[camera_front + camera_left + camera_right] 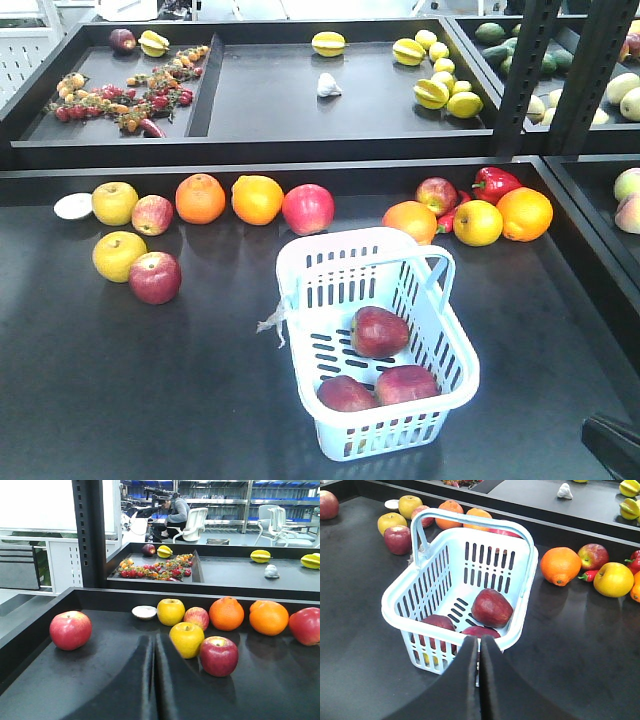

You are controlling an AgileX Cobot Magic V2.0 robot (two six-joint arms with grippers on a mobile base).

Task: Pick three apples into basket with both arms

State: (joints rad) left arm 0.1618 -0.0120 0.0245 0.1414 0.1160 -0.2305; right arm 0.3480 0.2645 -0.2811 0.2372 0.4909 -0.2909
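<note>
Three dark red apples [379, 331] lie inside the basket [440, 360]: one toward the middle of its floor, two side by side against the near end wall. The basket stands on the desk [150, 400], its long axis running diagonally from far-left to near-right in the front view, handle [447, 262] raised at the far side. In the right wrist view the right end effector [479, 652] is pressed closed with nothing between the fingers; it sits clear of the basket, off to its right, and the basket and the apples lie straight ahead of it and slightly below. The left end effector [155, 650] is likewise closed and empty, low over the desk, pointing at the fruit row along the back edge, with a yellow apple [186, 639] and a red apple [218, 655] nearest ahead. Judgement: the count in the basket matches the task, which looks complete. The right arm is the nearer one to the basket; any next move is probably just a clear retreat backward.
</note>
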